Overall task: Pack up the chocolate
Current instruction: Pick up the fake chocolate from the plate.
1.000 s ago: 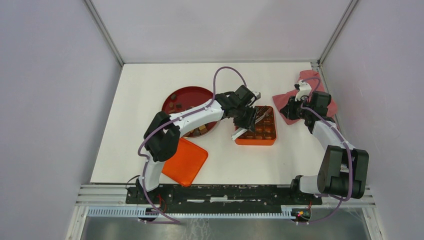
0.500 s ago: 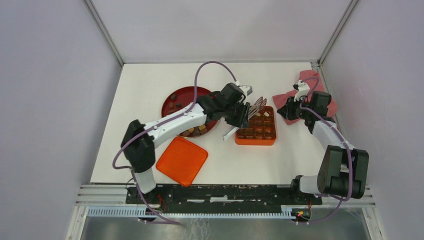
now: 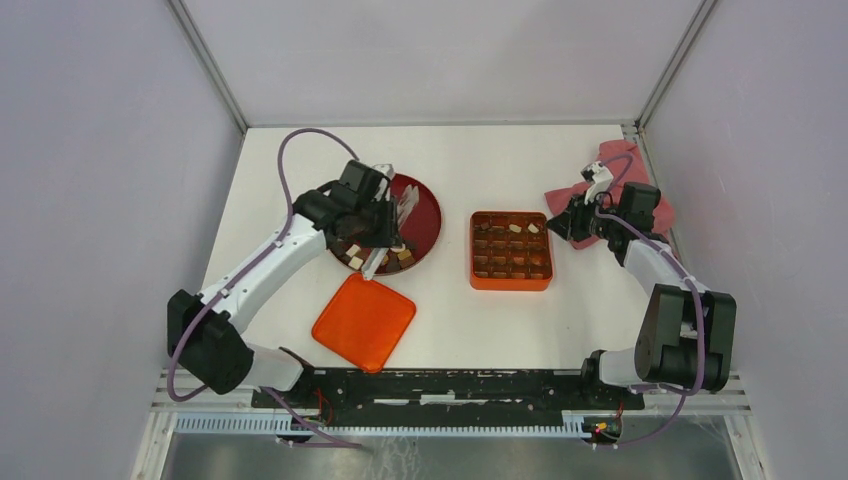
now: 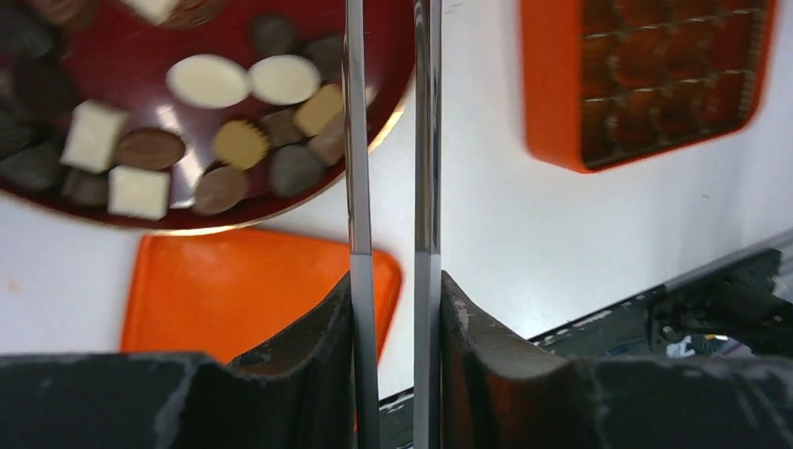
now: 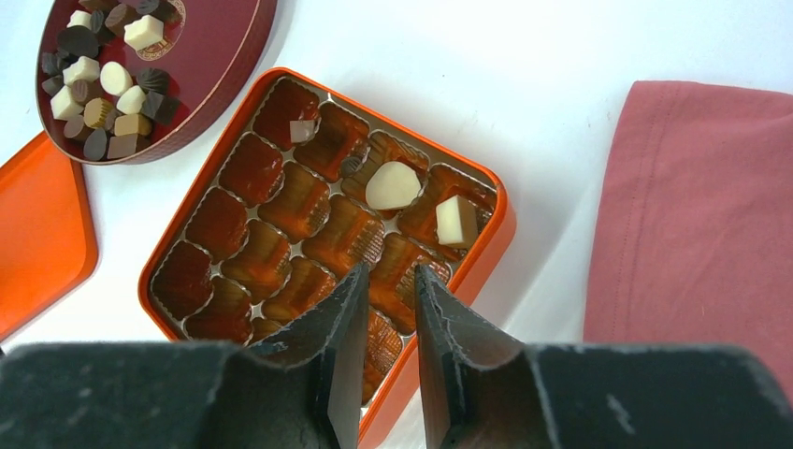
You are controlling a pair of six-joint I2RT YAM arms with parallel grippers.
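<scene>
Reads as early stage: bulk of chocolate on plate beneath left gripper, clamped on tongs; about four pieces in box compartments just ahead of right gripper, slightly parted and empty.

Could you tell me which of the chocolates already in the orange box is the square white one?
The white cube in the compartment nearest the pink cloth; its neighbour, the other white piece, is rounded.

left arm over red plate of chocolate, orange box — right arm by cloth
</scene>
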